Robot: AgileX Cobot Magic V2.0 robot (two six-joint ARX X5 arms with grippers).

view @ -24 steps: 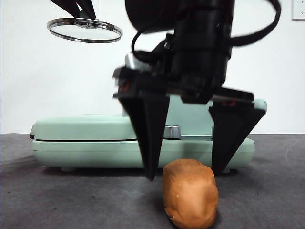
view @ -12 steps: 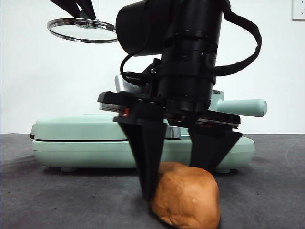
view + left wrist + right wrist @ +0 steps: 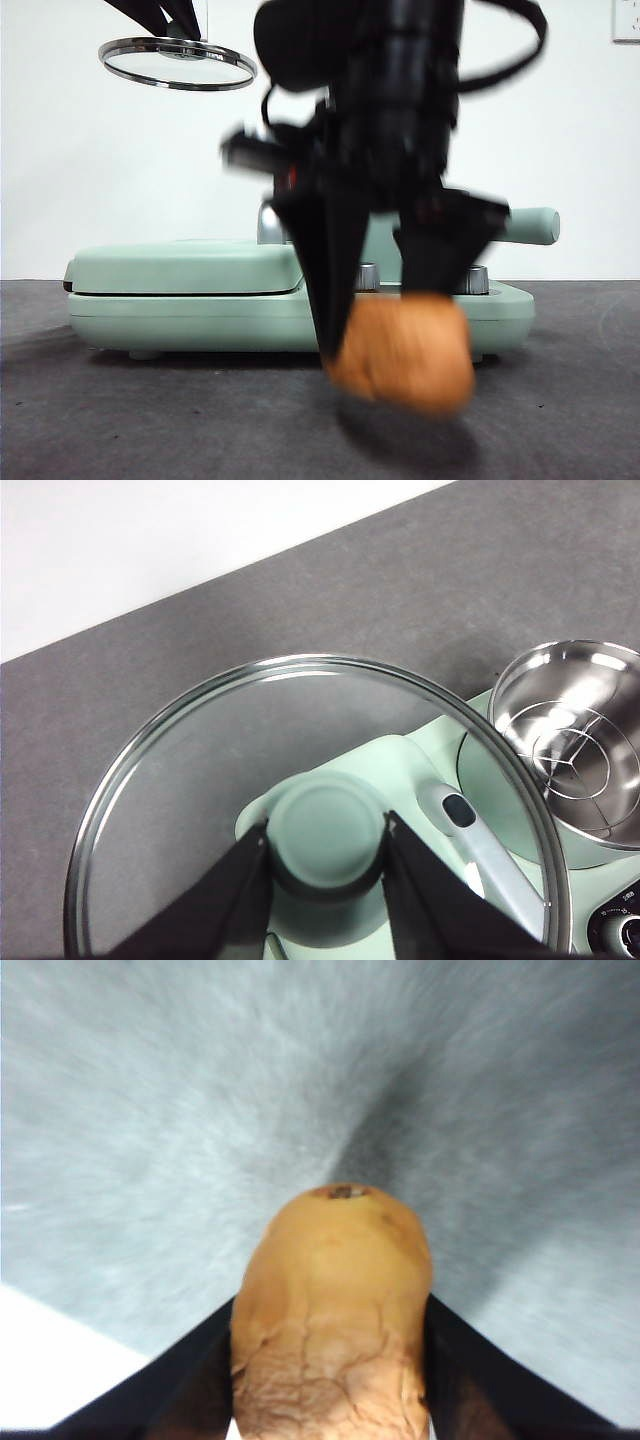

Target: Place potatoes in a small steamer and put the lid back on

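My right gripper [image 3: 390,315] is shut on the orange-brown potato [image 3: 404,350], which hangs just above the dark table in the front view, blurred by motion. The right wrist view shows the potato [image 3: 332,1310] held between both jaws. High at the upper left, my left gripper [image 3: 170,22] is shut on the knob of the clear glass lid [image 3: 178,62]. In the left wrist view the jaws hold the lid's mint-green knob [image 3: 328,832], and the open small steamer [image 3: 572,750] with a steel rack inside lies below. Its green side handle [image 3: 528,225] pokes out behind the right arm.
A flat mint-green griddle [image 3: 180,295] stretches across the table behind the potato, and the steamer stands on its right part. A chrome handle [image 3: 480,850] lies on the griddle's cover. Dark grey table [image 3: 150,420] runs in front.
The right gripper closed on the potato and lifted it off the table, shifting it slightly right. The left gripper with the lid stayed still.
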